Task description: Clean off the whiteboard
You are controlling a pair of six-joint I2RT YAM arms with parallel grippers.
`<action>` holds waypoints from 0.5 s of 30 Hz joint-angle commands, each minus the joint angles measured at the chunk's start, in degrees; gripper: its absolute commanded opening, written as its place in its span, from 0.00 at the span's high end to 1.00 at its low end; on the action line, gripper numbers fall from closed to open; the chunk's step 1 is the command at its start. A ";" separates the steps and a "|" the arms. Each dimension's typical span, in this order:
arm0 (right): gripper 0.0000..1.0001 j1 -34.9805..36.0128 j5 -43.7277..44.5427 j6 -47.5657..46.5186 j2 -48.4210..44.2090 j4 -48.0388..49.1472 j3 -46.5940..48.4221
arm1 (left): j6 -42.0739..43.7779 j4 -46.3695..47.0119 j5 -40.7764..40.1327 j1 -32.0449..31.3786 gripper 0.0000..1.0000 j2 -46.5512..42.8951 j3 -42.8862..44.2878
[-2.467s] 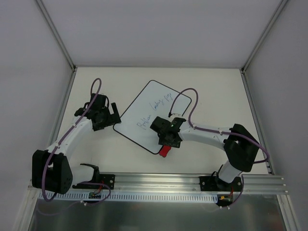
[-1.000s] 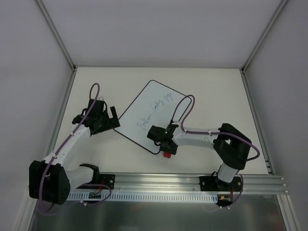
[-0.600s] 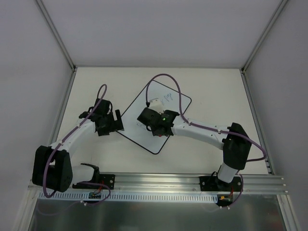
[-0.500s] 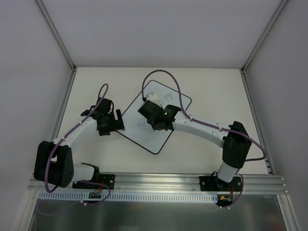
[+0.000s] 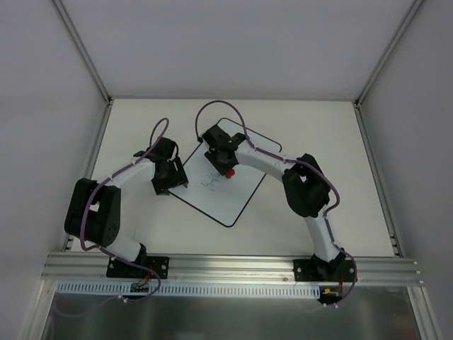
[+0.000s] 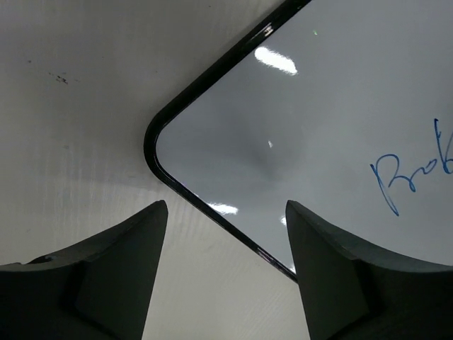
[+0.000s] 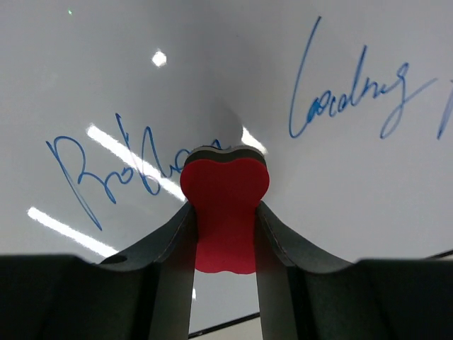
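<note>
The whiteboard (image 5: 235, 198) lies tilted on the table, with blue handwriting (image 5: 211, 183) on it. My right gripper (image 5: 225, 167) is shut on a red eraser (image 5: 229, 173) and holds it over the board's middle. In the right wrist view the eraser (image 7: 225, 184) is squeezed between the fingers and its dark tip meets the whiteboard (image 7: 212, 64) between two blue words (image 7: 106, 170). My left gripper (image 5: 173, 181) is open and empty at the board's left corner. In the left wrist view that gripper (image 6: 226, 234) straddles the black edge of the whiteboard (image 6: 318, 106).
White enclosure walls with metal posts (image 5: 83, 53) surround the table on three sides. An aluminium rail (image 5: 233, 265) carrying both arm bases runs along the near edge. Purple cables (image 5: 212, 113) loop above both wrists.
My right gripper carried the red eraser from the board's near corner up and left onto the written area. My left gripper moved right to the board's left corner.
</note>
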 commanded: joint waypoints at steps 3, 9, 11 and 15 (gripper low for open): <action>0.79 -0.42 -4.31 -1.99 4.80 0.31 7.08 | -1.99 -0.13 -3.22 -0.25 0.44 3.72 2.46; 0.78 -0.42 -3.60 -1.02 8.41 -0.65 11.21 | -1.37 -0.13 -2.08 -0.25 0.66 8.29 2.90; 0.78 -0.33 -4.30 -0.85 10.69 -3.10 13.05 | -1.45 -0.13 -1.38 -0.25 0.68 9.61 2.81; 0.79 0.54 -5.88 -0.67 13.77 -6.36 16.93 | -0.84 -0.05 -0.50 -0.25 0.70 11.37 2.98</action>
